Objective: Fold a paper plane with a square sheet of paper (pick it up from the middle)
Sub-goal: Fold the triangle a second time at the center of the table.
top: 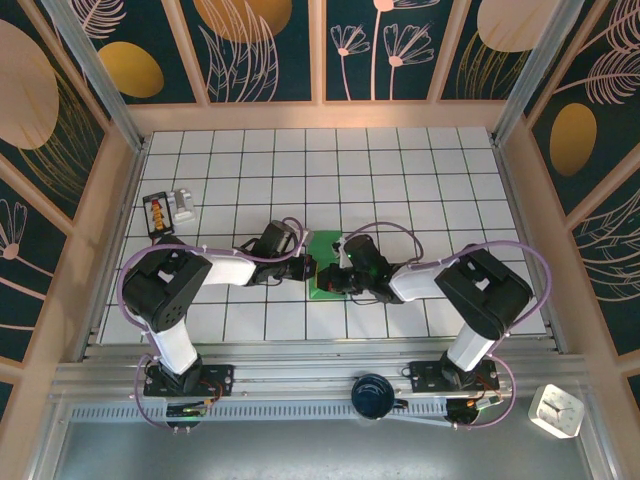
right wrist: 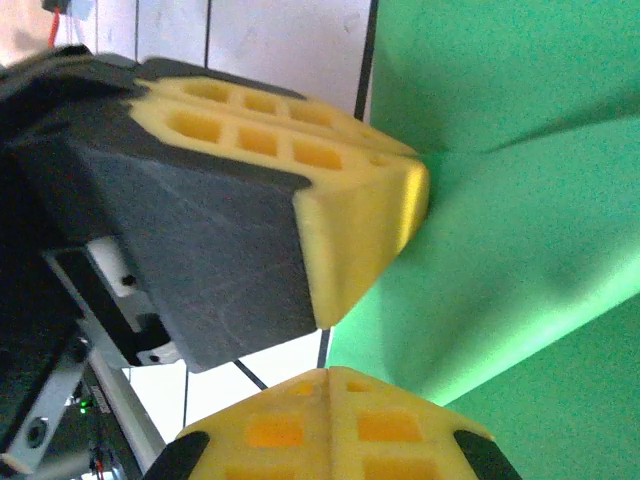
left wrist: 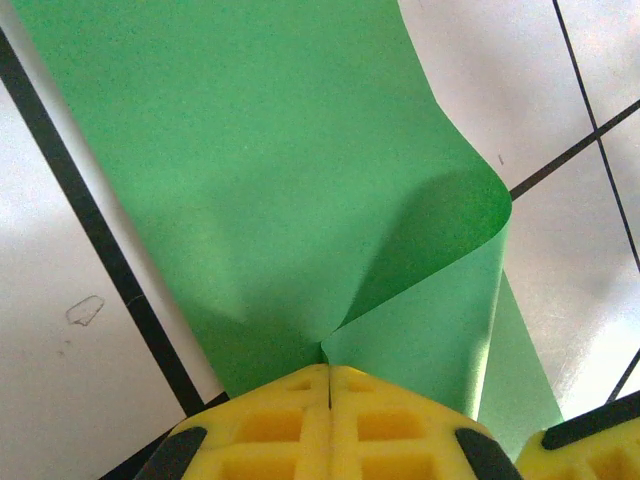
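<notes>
At the middle of the tiled surface (top: 400, 180), the square sheet of paper (top: 323, 243), now folded in half, lies mostly flat between the 2 arms. 1 side is lifted and curls over in a soft roll, with no sharp crease that I can see. The left end effector (left wrist: 330, 385) is clenched on the sheet where the raised flap meets the flat part. The right end effector (right wrist: 330, 390) sits just beside it with its pads pressed together at the paper's edge; whether paper is caught between them I cannot tell. I'd judge the sheet folded in half and the 1st corner fold barely begun: no triangular flaps, no nose, no wings, so most of the folding is left.
</notes>
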`<state>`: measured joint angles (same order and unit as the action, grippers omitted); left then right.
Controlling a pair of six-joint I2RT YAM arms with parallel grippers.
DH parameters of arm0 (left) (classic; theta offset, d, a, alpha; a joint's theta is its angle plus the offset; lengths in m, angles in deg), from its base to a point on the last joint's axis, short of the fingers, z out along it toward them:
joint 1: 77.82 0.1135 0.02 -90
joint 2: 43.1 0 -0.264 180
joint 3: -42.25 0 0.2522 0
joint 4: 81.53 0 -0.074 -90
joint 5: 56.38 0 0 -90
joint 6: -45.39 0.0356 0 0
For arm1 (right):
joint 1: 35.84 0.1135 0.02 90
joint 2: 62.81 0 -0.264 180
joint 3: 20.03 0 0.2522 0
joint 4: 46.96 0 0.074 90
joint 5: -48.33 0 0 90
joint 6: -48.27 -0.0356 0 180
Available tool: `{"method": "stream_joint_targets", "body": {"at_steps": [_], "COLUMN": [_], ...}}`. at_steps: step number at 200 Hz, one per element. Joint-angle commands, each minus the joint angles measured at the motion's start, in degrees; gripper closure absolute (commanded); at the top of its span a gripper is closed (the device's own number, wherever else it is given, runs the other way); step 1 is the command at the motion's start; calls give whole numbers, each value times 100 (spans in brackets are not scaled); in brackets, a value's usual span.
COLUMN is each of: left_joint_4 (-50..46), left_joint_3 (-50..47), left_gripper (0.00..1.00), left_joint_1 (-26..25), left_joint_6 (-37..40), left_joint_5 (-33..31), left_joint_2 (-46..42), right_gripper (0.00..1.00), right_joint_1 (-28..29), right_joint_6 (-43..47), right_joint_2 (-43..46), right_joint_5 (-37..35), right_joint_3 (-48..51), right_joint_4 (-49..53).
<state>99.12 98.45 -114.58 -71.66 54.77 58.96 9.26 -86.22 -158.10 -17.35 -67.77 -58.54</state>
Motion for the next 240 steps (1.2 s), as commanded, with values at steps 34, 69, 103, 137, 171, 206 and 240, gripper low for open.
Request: {"method": "stream_joint_targets", "body": {"at_steps": [34,69,103,137,171,206,240], "left_joint_4": [-791,-791,-817,-817,-826,-853,-853], "left_joint_3": [-227,-218,-207,-223,-246,-245,-258], "left_gripper": [100,100,100,100,100,100,100], "left_joint_1": [10,10,7,6,4,4,10], "left_joint_6": [167,167,181,168,164,174,160], "left_joint_5": [-621,-629,-655,-691,-731,-768,-775], "left_joint_2": [464,476,499,501,516,498,495], "right_gripper": [98,98,98,98,98,99,99], "right_joint_1": [42,188,311,434,559,671,729], "right_joint_6": [-84,-198,-170,-134,-37,34,32], "right_joint_2": [-242,-470,-557,-492,-427,-407,-368], "right_joint_5": [170,118,70,-54,-164,-234,-197], "right_joint_3": [-138,-100,-136,-83,-152,-265,-293], "right_joint_4": [-120,-141,58,327,577,758,706]}}
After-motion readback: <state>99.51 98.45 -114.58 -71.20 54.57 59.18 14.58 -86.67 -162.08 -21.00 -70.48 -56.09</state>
